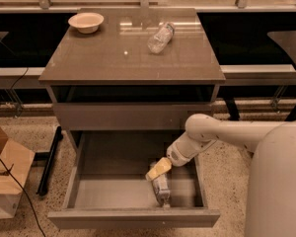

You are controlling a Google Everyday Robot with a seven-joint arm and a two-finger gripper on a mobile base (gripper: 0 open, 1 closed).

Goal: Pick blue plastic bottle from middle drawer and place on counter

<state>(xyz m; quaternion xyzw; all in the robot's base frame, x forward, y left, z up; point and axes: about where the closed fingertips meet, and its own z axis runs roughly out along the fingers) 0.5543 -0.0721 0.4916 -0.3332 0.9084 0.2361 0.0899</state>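
The middle drawer (133,219) is pulled open at the bottom of the view. The blue plastic bottle (161,189) lies on its side in the drawer's right half, pale label up, one end toward the drawer front. My gripper (157,170), with yellowish fingers, reaches down into the drawer from the right and sits just over the bottle's far end. The counter (113,58) is the glossy top of the cabinet above.
A smaller clear bottle (160,36) lies on the counter near the back. A pale bowl (86,21) stands at the counter's back left. A cardboard box (4,174) sits on the floor at left. Chair legs stand at right.
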